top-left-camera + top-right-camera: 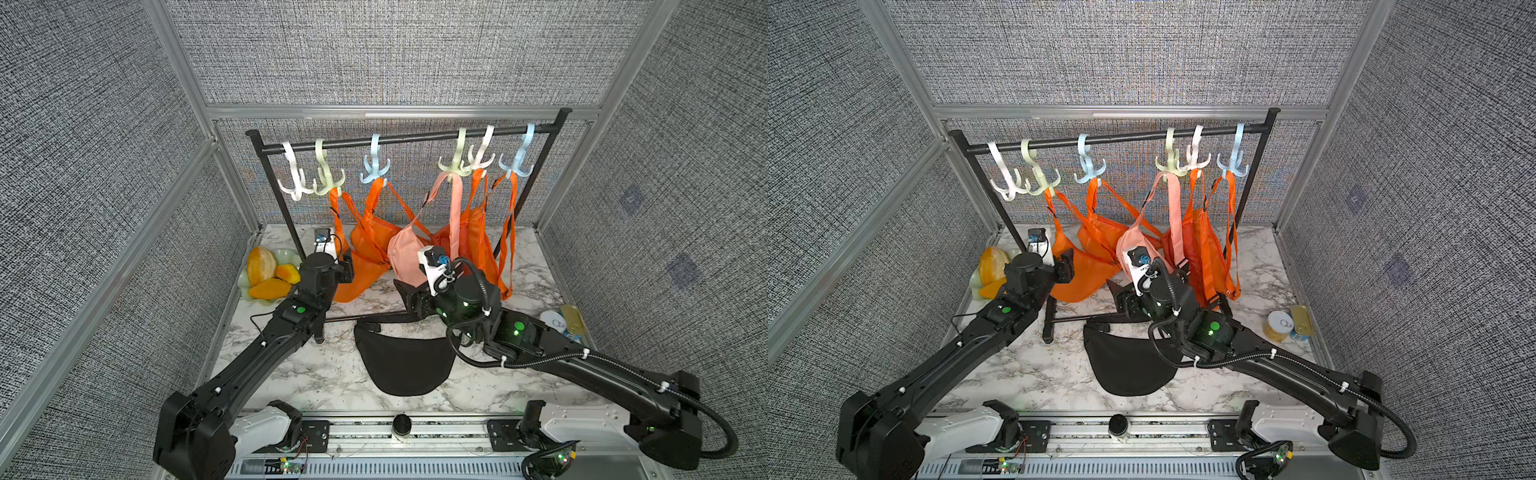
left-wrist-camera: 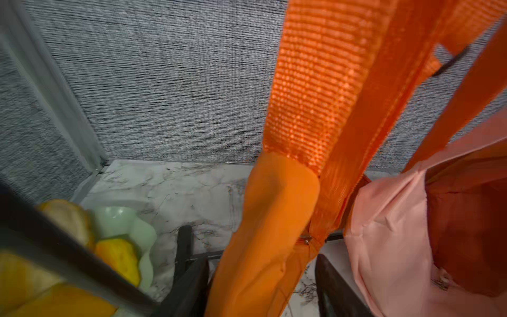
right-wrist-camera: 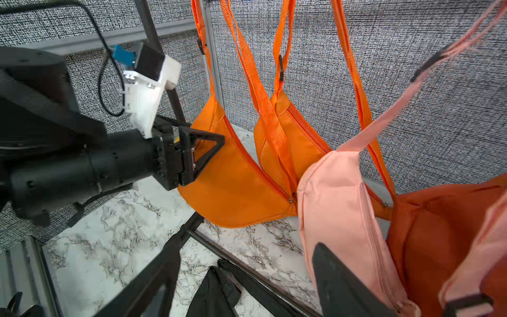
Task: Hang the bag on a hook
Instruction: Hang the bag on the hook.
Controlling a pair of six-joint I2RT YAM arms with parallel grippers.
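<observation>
Beneath the right arm [image 1: 582, 361], the black bag [image 1: 405, 365] lies partly hidden.

White marble table [image 1: 316, 374], black bag [image 1: 405, 365] flat at centre, black rack [image 1: 415, 136] standing across the back, green plate [image 1: 289, 254] of fruit [image 1: 261, 266] at left edge, tins [image 1: 555, 321] at right edge

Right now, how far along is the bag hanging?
Done: several orange bags and the pink bag hang from hooks on the rack.
In hand: nothing. The left end effector stands open astride the leftmost orange bag, and the right end effector is open beside the pink bag.
Left: the black bag lies on the table. The white hook at the rack's end is free.
</observation>
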